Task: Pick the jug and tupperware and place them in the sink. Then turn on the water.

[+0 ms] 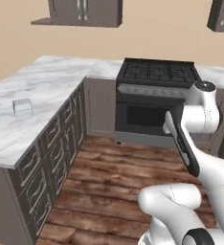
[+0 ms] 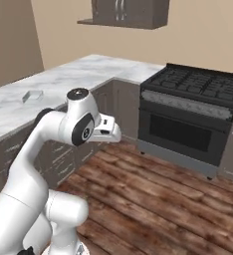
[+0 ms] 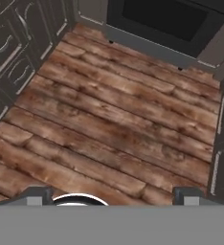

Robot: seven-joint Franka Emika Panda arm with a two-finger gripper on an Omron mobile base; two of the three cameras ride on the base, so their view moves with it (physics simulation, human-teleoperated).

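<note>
The tupperware (image 1: 22,106) is a small pale translucent container resting on the white marble counter (image 1: 47,91) at the left; the right base view has the tupperware (image 2: 32,95) on the far left of that counter (image 2: 78,74). My gripper (image 3: 113,196) hangs over the wooden floor, well away from the counter. Its two dark fingertips (image 3: 37,195) stand wide apart, open, with nothing between them. The jug, the sink and the water are out of view.
A black stove with an oven (image 1: 157,91) (image 2: 193,109) stands against the back wall. Grey drawer fronts (image 1: 51,153) line the left counter. Brown plank floor (image 3: 114,119) lies between them. Upper cabinets (image 1: 85,12) hang on the wall.
</note>
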